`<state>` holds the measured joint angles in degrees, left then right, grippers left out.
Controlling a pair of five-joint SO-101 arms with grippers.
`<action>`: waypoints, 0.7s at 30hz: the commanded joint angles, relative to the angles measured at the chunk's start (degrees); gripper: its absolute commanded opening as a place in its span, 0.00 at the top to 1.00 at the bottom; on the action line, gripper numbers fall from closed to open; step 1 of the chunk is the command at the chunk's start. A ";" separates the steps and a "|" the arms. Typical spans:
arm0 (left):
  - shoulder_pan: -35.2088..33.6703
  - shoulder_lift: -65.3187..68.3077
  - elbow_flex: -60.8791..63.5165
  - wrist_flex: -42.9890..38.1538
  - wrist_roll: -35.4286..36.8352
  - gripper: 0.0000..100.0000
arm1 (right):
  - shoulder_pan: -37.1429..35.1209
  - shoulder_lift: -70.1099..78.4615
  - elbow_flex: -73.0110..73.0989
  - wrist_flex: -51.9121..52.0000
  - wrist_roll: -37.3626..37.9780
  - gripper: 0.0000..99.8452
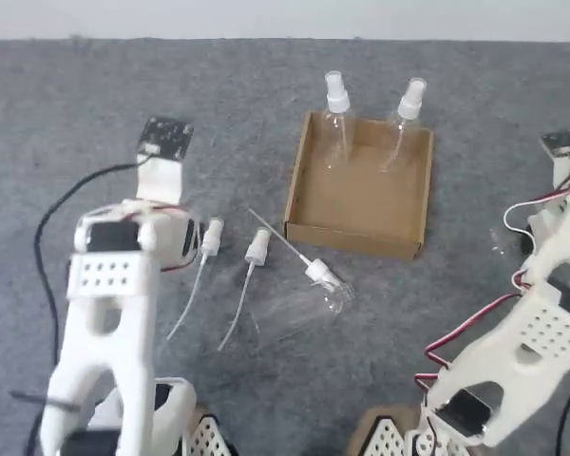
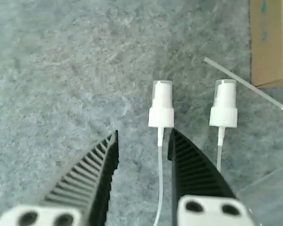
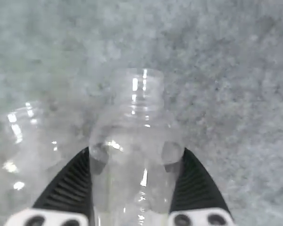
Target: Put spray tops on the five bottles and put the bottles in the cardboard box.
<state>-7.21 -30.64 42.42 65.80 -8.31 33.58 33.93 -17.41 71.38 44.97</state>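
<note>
My left gripper [image 2: 143,133] is open low over the grey carpet. A loose white spray top [image 2: 161,110] lies just ahead of its fingertips, its tube running between the fingers. A second loose spray top [image 2: 224,110] lies beside it. My right gripper [image 3: 137,153] is shut on an uncapped clear bottle [image 3: 137,117], its fingers against the bottle's shoulders. Another clear bottle [image 3: 28,136] lies next to it. The cardboard box [image 1: 356,233] holds two upright bottles with spray tops [image 1: 337,95], [image 1: 411,98]. An uncapped bottle [image 1: 309,299] lies on the carpet in front of the box.
The left arm [image 1: 109,275] stands at the left and the right arm [image 1: 546,323] at the right edge. A corner of the box [image 2: 269,42] lies beyond the spray tops. A thin dip tube [image 2: 240,82] lies slanted by that corner.
</note>
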 commanded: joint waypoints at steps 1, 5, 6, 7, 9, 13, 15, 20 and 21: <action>1.93 10.81 -8.92 0.09 0.79 0.84 | -2.07 -9.98 -3.69 3.65 -0.79 0.99; 3.25 19.43 -14.11 0.00 1.14 0.84 | -2.51 -15.60 -3.60 6.29 -0.79 0.99; 3.34 21.19 -15.25 0.00 1.23 0.84 | -2.68 -17.10 -3.60 6.73 -0.88 0.99; 3.34 22.77 -16.40 0.00 1.23 0.84 | -3.03 -18.51 -3.43 7.08 -1.05 0.99; 3.34 25.67 -17.71 -1.05 1.23 0.84 | -3.47 -20.88 -3.34 7.87 -1.14 0.99; 3.69 30.33 -17.98 -4.48 1.23 0.84 | -5.67 -25.19 -3.34 11.03 -1.05 0.99; 4.48 32.79 -17.98 -5.45 1.23 0.84 | -7.25 -26.95 -3.34 12.97 -1.14 0.99; 6.07 38.15 -18.33 -8.18 1.32 0.85 | -10.51 -31.52 -3.34 18.24 -1.32 0.99; 6.15 39.03 -18.33 -8.79 1.32 0.85 | -10.86 -32.57 -3.25 18.95 -1.41 0.99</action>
<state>-1.67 7.08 27.03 60.09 -7.60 25.05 8.79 -17.41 86.95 44.53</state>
